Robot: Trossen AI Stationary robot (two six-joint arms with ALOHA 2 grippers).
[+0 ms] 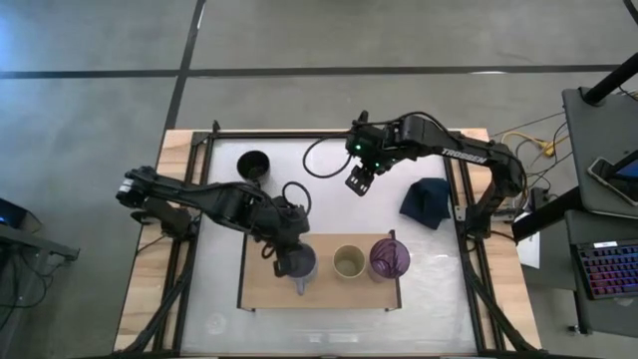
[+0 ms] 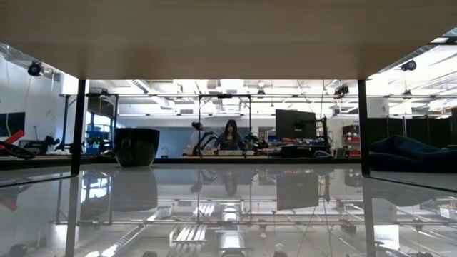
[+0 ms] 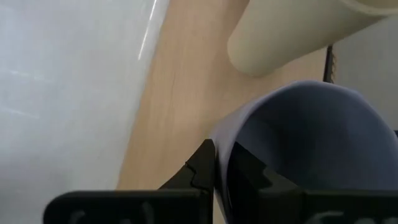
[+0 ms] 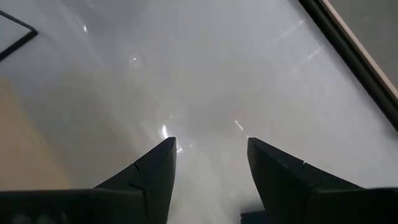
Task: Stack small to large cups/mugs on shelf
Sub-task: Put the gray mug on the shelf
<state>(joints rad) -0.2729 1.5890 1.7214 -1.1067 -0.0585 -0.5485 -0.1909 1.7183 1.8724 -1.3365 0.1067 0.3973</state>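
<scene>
Three upright cups in a row along the shelf's (image 1: 261,295) length: grey-lavender mug (image 1: 299,264) pinched in left gripper (image 1: 286,255) jaws, handle toward the near edge, cream cup (image 1: 348,262), purple cup (image 1: 389,258); one black mug (image 1: 253,166) on the table (image 1: 329,204); right gripper (image 1: 360,180) jaws spread.

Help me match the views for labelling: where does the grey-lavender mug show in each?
High: grey-lavender mug on the shelf, left of the cream cup.
Low: not in it.
Left wrist: lower right, at the left claw.
Right wrist: not in it.
Shared landmark: cream cup.
</scene>
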